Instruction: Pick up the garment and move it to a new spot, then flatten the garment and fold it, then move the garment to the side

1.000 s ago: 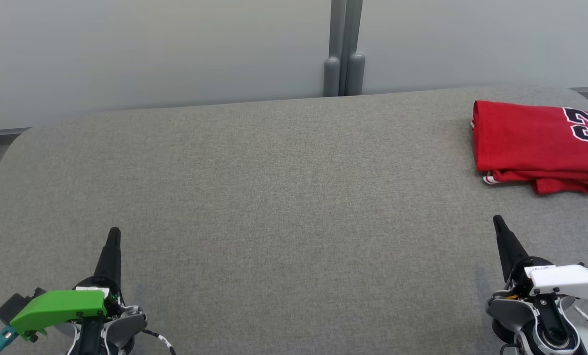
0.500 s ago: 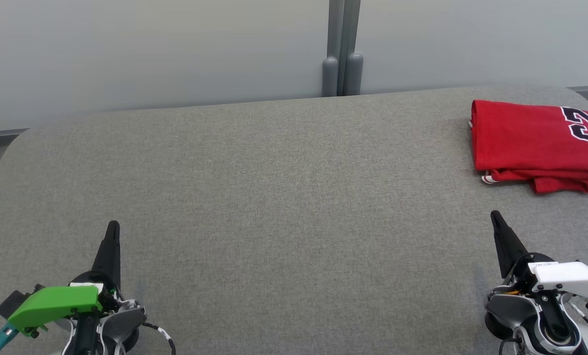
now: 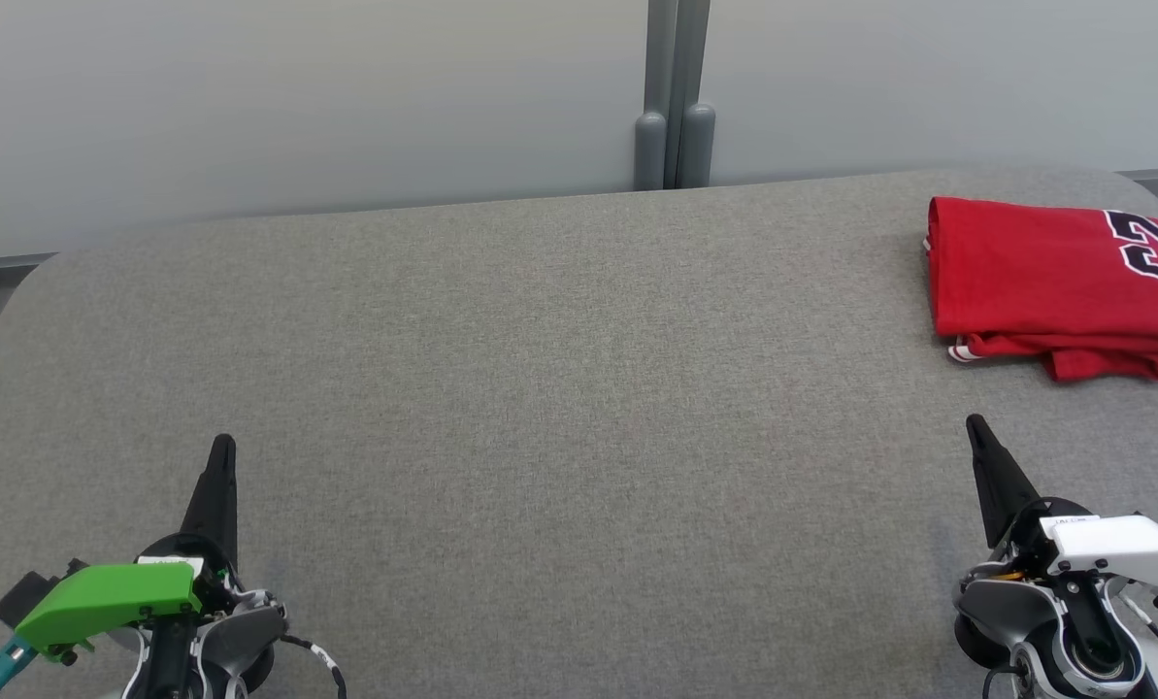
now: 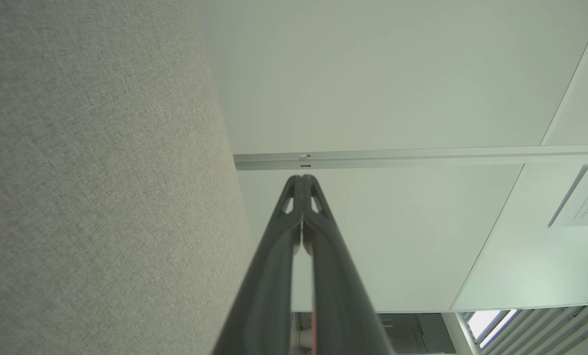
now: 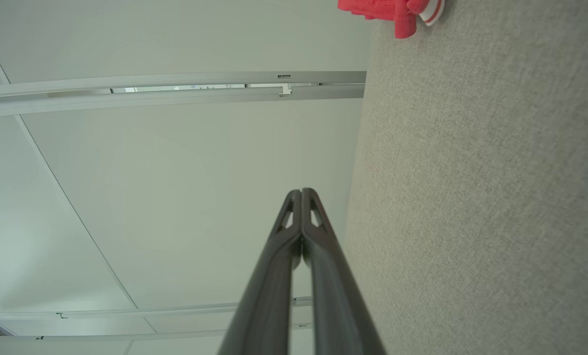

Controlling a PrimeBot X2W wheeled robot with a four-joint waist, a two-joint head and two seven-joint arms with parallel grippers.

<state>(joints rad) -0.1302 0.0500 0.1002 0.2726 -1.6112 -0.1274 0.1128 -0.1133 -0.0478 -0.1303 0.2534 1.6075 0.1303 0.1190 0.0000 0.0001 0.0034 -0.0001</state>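
Observation:
The garment (image 3: 1054, 282) is a red jersey with dark, white-edged numbers, lying folded at the far right of the grey fabric surface (image 3: 559, 388); its right part runs past the picture's edge. A red corner of the garment (image 5: 397, 12) with a white-striped hem shows at the top of the right wrist view. My left gripper (image 3: 221, 445) rests at the lower left, shut and empty, with its tips pressed together (image 4: 302, 178). At the lower right my right gripper (image 3: 975, 423) is shut on nothing too (image 5: 301, 191), well short of the garment's near edge.
A pale wall runs behind the surface, with a grey post (image 3: 676, 97) at the back middle. The surface's rounded far-left corner (image 3: 30, 277) drops off to a grey ledge.
Both grippers shifted slightly up the picture between one second ago and half a second ago, with a small shift of the whole view. Since then nothing has moved.

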